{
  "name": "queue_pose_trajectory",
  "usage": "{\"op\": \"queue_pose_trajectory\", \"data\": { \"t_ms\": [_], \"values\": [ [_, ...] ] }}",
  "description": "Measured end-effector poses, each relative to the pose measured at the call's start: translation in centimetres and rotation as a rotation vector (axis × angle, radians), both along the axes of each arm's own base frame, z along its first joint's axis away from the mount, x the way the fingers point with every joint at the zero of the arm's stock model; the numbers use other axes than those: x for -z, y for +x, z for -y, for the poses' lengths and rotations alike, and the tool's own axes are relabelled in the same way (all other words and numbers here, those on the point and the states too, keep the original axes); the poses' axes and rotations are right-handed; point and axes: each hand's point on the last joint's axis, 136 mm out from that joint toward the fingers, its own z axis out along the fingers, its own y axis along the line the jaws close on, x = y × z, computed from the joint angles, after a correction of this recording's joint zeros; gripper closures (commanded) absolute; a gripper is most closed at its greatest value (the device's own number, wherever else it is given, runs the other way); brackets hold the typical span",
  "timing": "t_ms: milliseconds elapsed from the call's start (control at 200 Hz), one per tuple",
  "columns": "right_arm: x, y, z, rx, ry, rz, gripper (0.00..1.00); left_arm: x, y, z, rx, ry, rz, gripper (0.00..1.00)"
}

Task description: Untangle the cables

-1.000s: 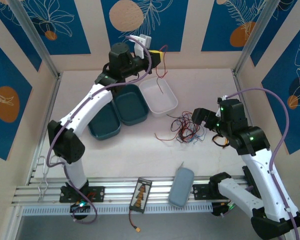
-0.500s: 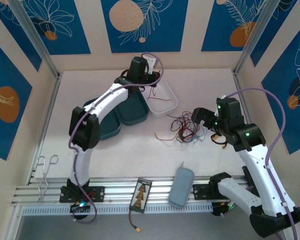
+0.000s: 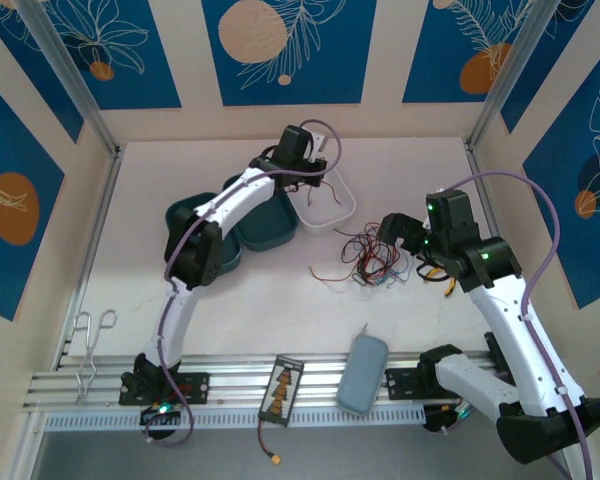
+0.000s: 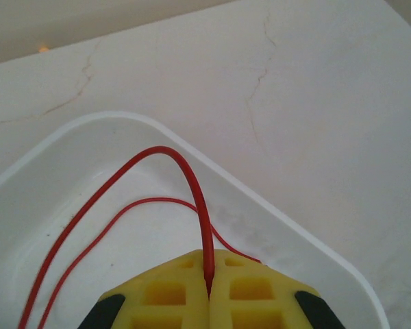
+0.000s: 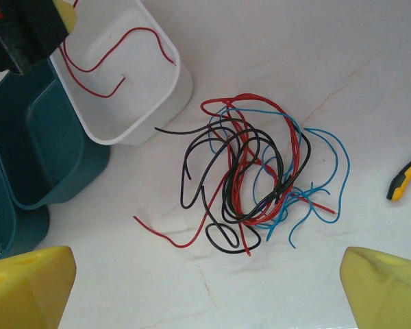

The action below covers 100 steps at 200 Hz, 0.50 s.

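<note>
Right wrist view: we see bare table ringing the cables (image 5: pixel 253 171), heaped ahead of our wide-open right gripper (image 5: pixel 207 291); our left gripper (image 4: pixel 209 293) pinches one red wire (image 4: pixel 195 185) over the white tray (image 4: pixel 315 240).

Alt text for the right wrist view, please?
A tangle of thin red, black and blue wires lies on the white table ahead of the open, yellow-tipped right gripper. Upper left, a white plastic tray contains a red wire, beside teal trays.
</note>
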Motion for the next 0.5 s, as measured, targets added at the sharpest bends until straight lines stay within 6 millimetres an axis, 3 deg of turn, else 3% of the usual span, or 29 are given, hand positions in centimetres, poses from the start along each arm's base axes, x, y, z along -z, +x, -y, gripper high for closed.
{"op": "queue_pose_trajectory", "data": {
  "t_ms": [290,500],
  "values": [
    [0.0,0.0,0.0,0.001,0.006,-0.002,0.01,3.9,-1.9,1.7,0.058,0.088,-0.049,1.00],
    [0.0,-0.1,0.1,0.005,0.007,0.000,0.01,4.5,-3.6,3.1,0.113,0.119,-0.060,1.00]
  ]
}}
